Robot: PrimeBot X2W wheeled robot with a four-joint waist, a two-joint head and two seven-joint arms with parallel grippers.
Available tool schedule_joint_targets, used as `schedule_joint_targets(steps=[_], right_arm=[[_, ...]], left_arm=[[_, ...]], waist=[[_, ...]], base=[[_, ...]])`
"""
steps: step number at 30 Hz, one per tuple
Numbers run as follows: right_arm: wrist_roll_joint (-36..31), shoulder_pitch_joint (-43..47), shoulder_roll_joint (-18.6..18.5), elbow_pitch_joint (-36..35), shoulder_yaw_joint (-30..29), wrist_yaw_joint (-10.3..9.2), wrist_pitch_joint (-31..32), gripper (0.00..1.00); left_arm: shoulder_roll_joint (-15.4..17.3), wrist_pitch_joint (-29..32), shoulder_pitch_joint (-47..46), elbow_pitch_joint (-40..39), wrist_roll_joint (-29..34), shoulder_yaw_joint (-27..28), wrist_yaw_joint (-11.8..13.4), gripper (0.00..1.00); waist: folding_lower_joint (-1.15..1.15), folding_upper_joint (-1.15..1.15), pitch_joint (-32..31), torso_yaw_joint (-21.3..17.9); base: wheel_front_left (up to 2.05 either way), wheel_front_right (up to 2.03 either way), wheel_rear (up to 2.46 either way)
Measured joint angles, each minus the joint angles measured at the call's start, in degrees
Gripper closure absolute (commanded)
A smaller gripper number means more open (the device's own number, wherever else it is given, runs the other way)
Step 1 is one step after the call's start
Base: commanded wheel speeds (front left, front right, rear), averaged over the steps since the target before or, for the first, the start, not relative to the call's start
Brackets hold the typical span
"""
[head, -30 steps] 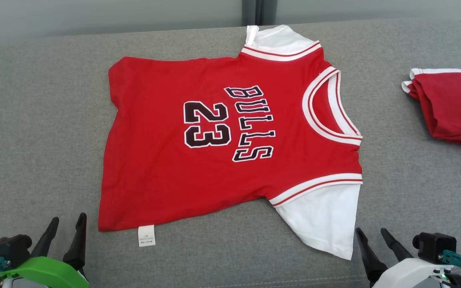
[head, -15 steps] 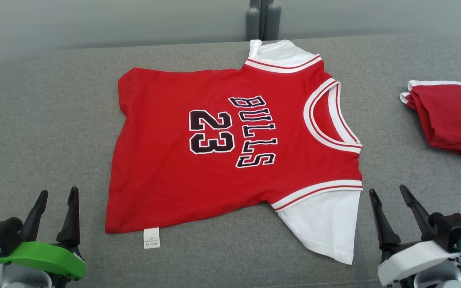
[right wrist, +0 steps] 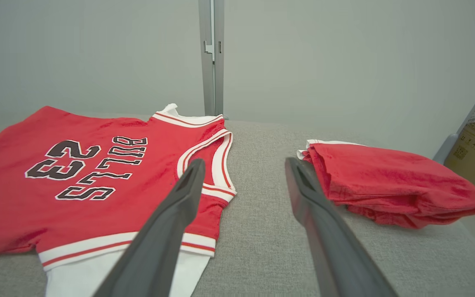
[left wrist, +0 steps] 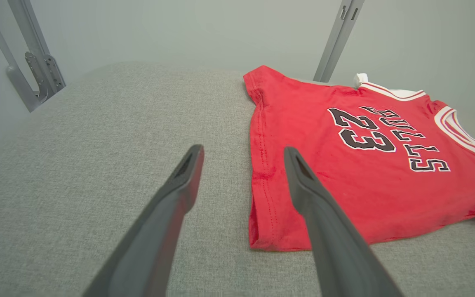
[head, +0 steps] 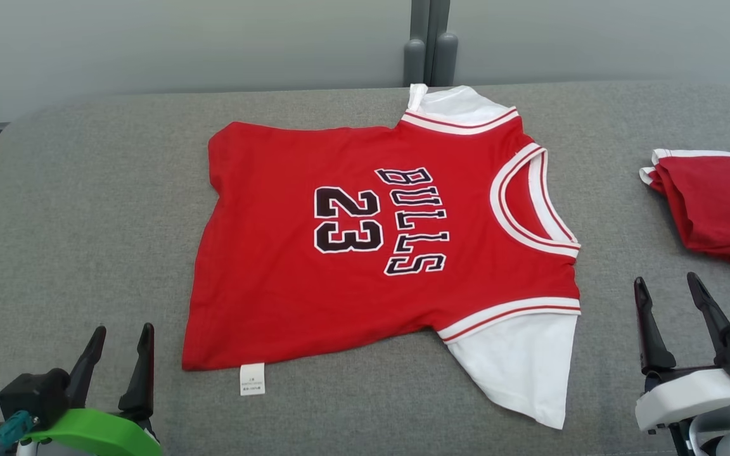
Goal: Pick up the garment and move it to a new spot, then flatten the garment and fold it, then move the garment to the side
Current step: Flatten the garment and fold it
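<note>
We see the garment (head: 314, 297) spread flat, lettering up, mid-way across the grey upholstered surface (head: 86, 221). Its neckline points right and its far white panel reaches the back edge. Bare fabric lies open to the left and along the near edge. A smaller bunched red piece (head: 713, 202) sits well apart on the right. Our left gripper (head: 123, 329) stands near the hem corner and our right gripper (head: 666, 280) beside the near white panel. The 2 point forward, jaws spread, holding nothing.

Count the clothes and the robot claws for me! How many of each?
Jersey with lettering: 1
Bunched red cloth: 1
Claws, left gripper and right gripper, both open: 2
Total: 4
</note>
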Motion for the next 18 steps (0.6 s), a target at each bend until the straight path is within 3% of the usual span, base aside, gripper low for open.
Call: schedule_joint_targets(steps=[18], right_arm=[[-1.0,1.9,2.0,3.4,0.6,0.00,-1.0,0.00]], left_arm=[[-1.8,0.0,3.1,0.1,1.4,1.8,-0.1,0.00]], waist=[[0.00,0.00,-2.1,1.4]], base=[[0.00,0.00,0.00]])
